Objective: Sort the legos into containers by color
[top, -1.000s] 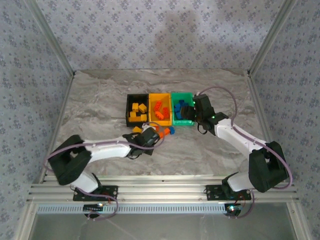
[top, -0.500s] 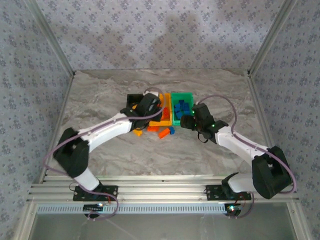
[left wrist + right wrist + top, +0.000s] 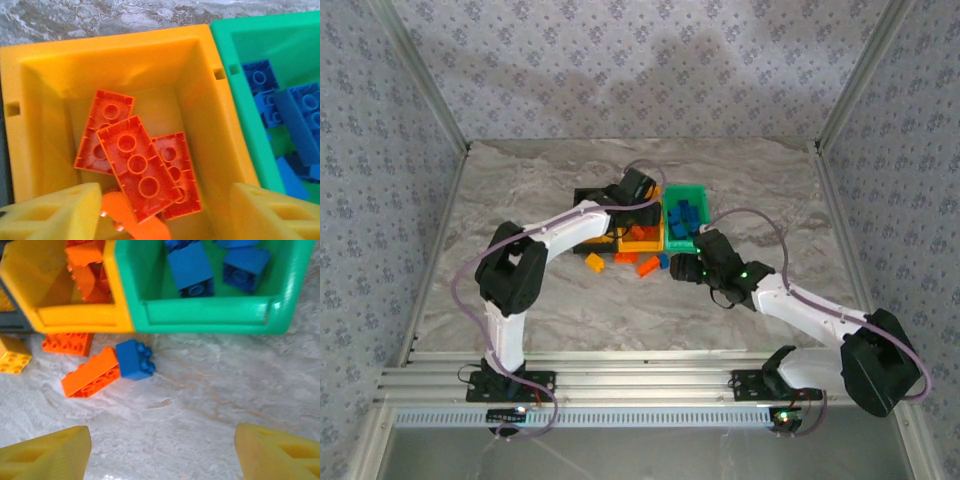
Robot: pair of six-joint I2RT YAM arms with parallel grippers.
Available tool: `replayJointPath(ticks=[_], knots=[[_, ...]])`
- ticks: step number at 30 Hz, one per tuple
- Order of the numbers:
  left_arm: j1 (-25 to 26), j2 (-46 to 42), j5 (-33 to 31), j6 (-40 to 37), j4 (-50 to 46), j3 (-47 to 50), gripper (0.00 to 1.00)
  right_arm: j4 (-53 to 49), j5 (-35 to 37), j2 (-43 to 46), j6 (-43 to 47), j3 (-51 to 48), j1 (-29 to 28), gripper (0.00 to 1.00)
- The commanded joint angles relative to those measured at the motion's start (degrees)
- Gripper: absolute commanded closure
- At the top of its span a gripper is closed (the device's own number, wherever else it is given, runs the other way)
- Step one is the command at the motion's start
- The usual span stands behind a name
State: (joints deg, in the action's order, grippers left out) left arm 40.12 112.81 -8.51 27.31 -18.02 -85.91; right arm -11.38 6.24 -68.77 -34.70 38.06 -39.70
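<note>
Orange-red legos (image 3: 137,165) lie in a loose pile inside the yellow-orange bin (image 3: 212,120). My left gripper (image 3: 165,212) hangs just above them with its fingers spread wide and clamps nothing. The green bin (image 3: 210,315) touches this bin at the side and has blue legos (image 3: 190,265) in it. On the marble table (image 3: 210,405), just before the bins, a loose blue lego (image 3: 132,359) touches an orange lego (image 3: 92,374). A second orange lego (image 3: 67,343) and a yellow lego (image 3: 12,356) lie near. My right gripper (image 3: 160,450) hovers over the table beside them, fingers wide apart, empty.
</note>
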Motion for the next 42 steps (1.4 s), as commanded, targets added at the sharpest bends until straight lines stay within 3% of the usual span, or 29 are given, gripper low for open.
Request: replayJointPath(ticks=[1, 7, 13, 18, 23, 34, 42], knots=[[0.33, -5.66, 2.86, 1.1, 1.05, -0.18, 0.25, 1.13, 1.47, -0.97, -3.32, -0.88, -1.93, 0.22], [3.06, -19.16, 4.38, 2.13, 5.3, 10.41, 0.14, 4.74, 2.05, -8.94, -1.92, 1.69, -3.21, 0.27], [7.04, -35.25, 1.25, 3.51, 5.6, 26.93, 0.06, 6.59, 0.79, -16.97, 0.6, 7.29, -2.89, 0.31], [10.3, -49.66, -4.99, 7.45, 3.81, 40.79, 0.0, 5.65, 6.47, -20.44, -8.16, 11.16, -6.34, 0.22], [10.59, -61.37, -8.39, 13.17, 1.68, 50.84, 0.01, 0.63, 10.29, -27.34, -16.14, 18.07, -9.44, 0.22], [10.6, -77.27, -13.47, 15.11, -3.98, 57.27, 0.0, -7.93, 12.92, -35.15, -26.25, 24.13, -10.66, 0.34], [10.51, -80.03, -15.46, 14.56, -5.53, 57.73, 0.0, -10.87, 11.69, -35.37, -29.19, 20.61, -10.92, 0.54]])
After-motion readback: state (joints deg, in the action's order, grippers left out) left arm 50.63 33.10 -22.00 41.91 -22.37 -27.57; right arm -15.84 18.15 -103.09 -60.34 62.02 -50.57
